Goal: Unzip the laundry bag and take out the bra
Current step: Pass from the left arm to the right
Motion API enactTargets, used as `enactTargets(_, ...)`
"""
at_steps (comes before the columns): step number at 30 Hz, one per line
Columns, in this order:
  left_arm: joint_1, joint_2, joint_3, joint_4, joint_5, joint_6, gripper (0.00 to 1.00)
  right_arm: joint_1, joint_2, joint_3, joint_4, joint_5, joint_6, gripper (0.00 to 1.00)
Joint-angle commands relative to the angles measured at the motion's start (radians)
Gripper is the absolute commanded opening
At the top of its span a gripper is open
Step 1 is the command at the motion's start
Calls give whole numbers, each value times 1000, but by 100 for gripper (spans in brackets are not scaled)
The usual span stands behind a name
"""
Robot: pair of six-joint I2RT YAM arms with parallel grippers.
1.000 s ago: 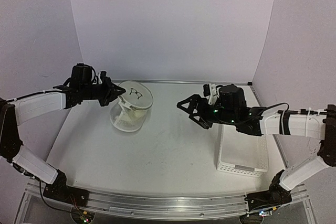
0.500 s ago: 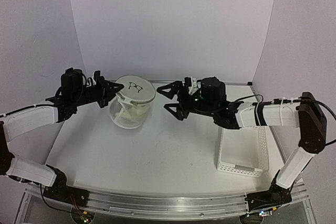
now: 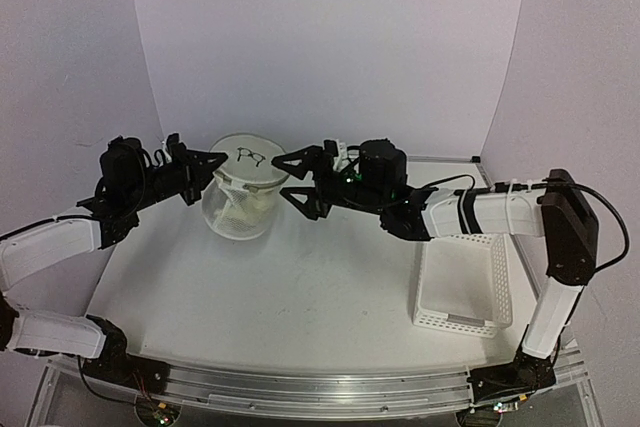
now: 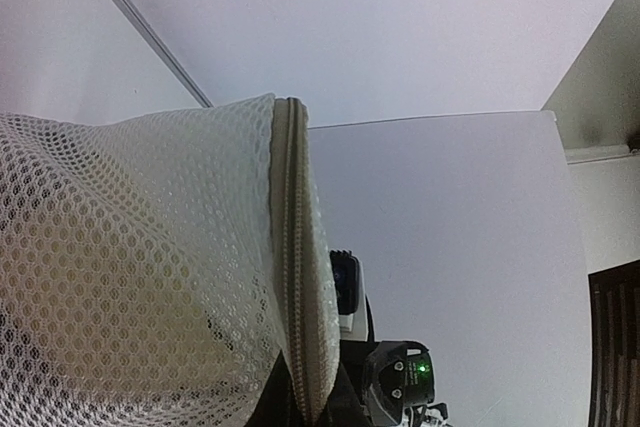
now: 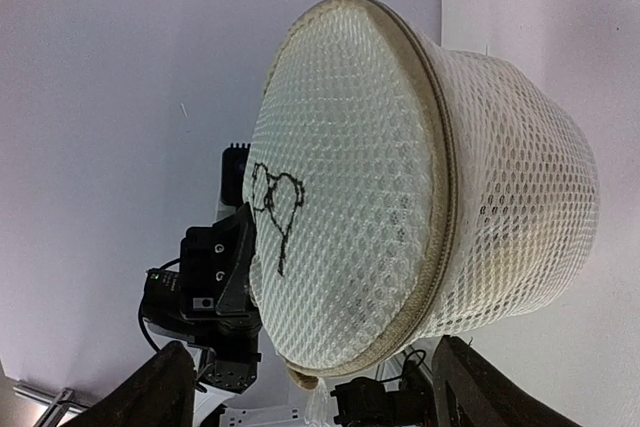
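**While the left end effector [image 3: 212, 171] pinches the laundry bag [image 3: 245, 205], the right end effector [image 3: 292, 180] hangs open beside it**

The laundry bag is at the back of the table [image 3: 300, 297], between the two arms. Its round face with the little black bra drawing [image 5: 272, 207] is tipped up. I cannot tell if it rests on the table or is lifted a bit. The left end effector looks clenched on the bag's left edge. The right one has its fingers spread wide, just beside the bag's right side, and it holds nothing.

I think the bag is very light and would slide or tip if pushed. The net walls look soft and squashy, but the round rim looks stiff, so the rim is a good place to hold. A tan zipper [image 5: 440, 147] runs round the rim. Its pull must be tiny, and I cannot tell where it is. A pale soft lump inside is likely the bra [image 3: 250, 212]. It should bend easily and may snag on the net.
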Motion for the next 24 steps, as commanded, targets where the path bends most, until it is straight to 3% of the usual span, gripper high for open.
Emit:
enactTargets(1,-8,-39,-6,137,-25,-42,0,16,36,70,61,-15,40,80)
enactTargets(6,-16,-38,-12,164,-26,-60,0,21,64,102,63,-11,54,75)
enactTargets(14,-26,-47,-30,187,-27,-77,0,21,72,118,64,0,58,54)
enactTargets(16,-27,-50,-37,190,-28,-80,0,21,69,116,66,3,55,44)
enactTargets(22,-31,-49,-50,194,-8,-77,0,22,47,109,66,3,33,0)
enactTargets(24,-32,-51,-63,194,-8,-77,0,22,35,97,66,6,23,0)
